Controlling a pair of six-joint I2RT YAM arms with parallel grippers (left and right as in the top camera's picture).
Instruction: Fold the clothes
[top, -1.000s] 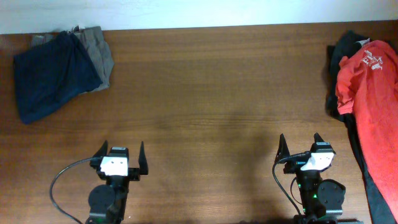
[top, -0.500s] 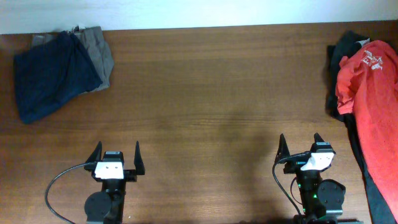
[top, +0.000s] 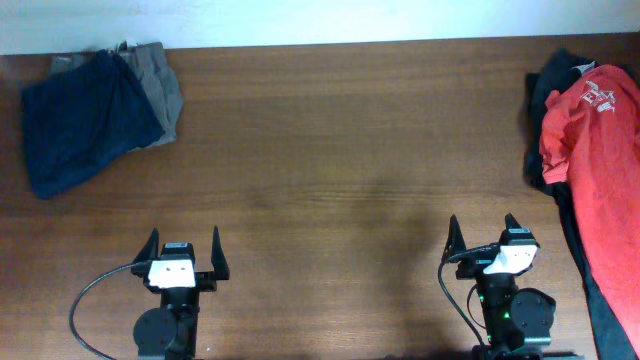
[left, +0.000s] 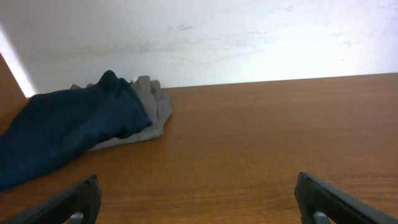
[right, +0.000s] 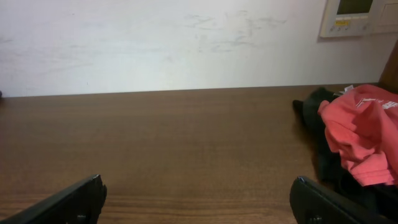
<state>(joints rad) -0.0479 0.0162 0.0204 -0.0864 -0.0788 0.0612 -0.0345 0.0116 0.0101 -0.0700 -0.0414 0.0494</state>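
Note:
The navy-blue shorts (top: 80, 122) lie folded at the table's far left corner, on top of grey shorts (top: 160, 90); the left wrist view has them ahead to the left, navy shorts (left: 68, 127) over grey shorts (left: 152, 112). A red T-shirt (top: 595, 150) with white print rests on dark clothes (top: 548, 85) at the right edge, and the right wrist view shows the red T-shirt (right: 364, 127) too. My left gripper (top: 183, 240) and right gripper (top: 484, 229) both stand open and empty near the front edge, the right one close to the clothes at the right edge.
The wooden table (top: 340, 150) stretches between the two piles. A white wall (right: 174, 43) backs the table, with a wall control panel (right: 357, 15) at the upper right. A cable (top: 90, 300) loops beside the left arm's base.
The left arm has shifted a little to the left and turned straight toward the far edge. The right arm and the clothes have not moved.

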